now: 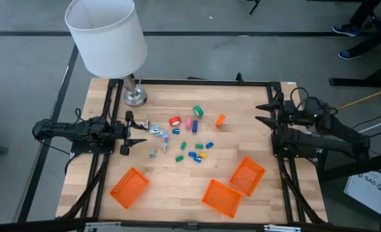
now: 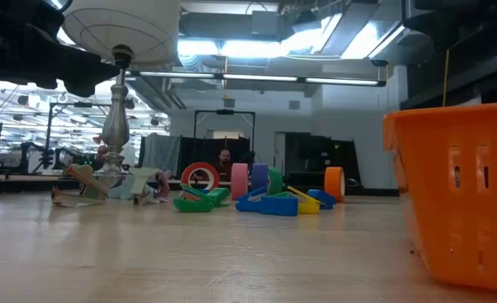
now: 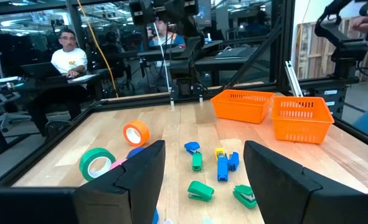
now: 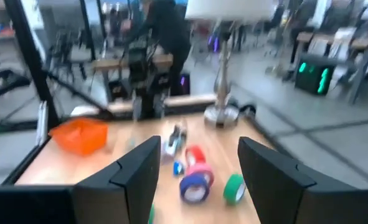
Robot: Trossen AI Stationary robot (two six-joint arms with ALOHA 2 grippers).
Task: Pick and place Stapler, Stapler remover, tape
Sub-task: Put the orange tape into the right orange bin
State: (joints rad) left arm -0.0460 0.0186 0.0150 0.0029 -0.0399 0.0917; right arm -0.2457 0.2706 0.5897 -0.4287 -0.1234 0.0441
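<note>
Tape rolls stand mid-table: red [image 1: 175, 121], pink [image 1: 189, 124], green [image 1: 198, 111] and orange [image 1: 220, 120]. Small green [image 1: 182, 146], blue [image 1: 193, 154] and yellow [image 1: 209, 145] block-like stapler pieces lie just in front of them. Pale silvery pieces [image 1: 158, 133] lie to their left. My left gripper [image 1: 133, 133] is open at the left edge, pointing at the pile, close to the silvery pieces. Its wrist view shows the green roll [image 3: 96, 164] and orange roll [image 3: 136, 132]. My right gripper [image 1: 265, 113] is open at the right edge, above the table, holding nothing.
A table lamp [image 1: 136, 96] with a white shade [image 1: 106, 32] stands at the far left corner. Three orange baskets sit along the near side: left [image 1: 129, 187], middle [image 1: 222, 196] and right [image 1: 247, 175]. People sit beyond the table in the left wrist view.
</note>
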